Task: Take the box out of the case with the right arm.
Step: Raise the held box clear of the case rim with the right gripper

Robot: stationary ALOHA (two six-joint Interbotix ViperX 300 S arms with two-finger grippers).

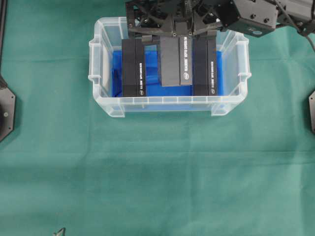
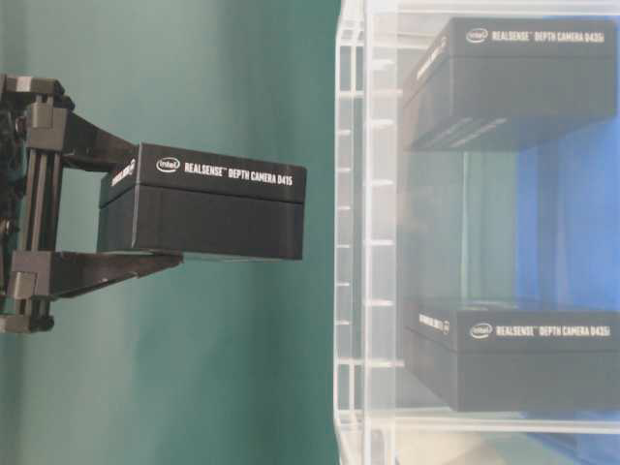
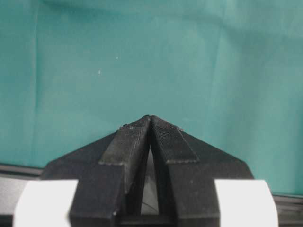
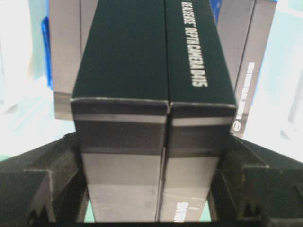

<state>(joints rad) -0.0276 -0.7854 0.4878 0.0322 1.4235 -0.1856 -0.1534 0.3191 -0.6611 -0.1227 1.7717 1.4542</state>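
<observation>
The case (image 1: 167, 105), a clear tub with a blue bottom, stands on the green cloth. My right gripper (image 1: 174, 37) reaches in from the far side and is shut on a black RealSense box (image 1: 174, 61). In the table-level view the gripper (image 2: 155, 208) holds this box (image 2: 218, 208) clear of the case wall (image 2: 358, 242). In the right wrist view the box (image 4: 151, 56) fills the gap between the jaws of the gripper (image 4: 154, 156). My left gripper (image 3: 150, 118) is shut and empty over bare cloth.
Two more black boxes stand in the case, one at its left (image 1: 134, 69) and one at its right (image 1: 204, 69), on either side of the held box. Black arm bases sit at the left edge (image 1: 6, 113) and right edge (image 1: 311, 110).
</observation>
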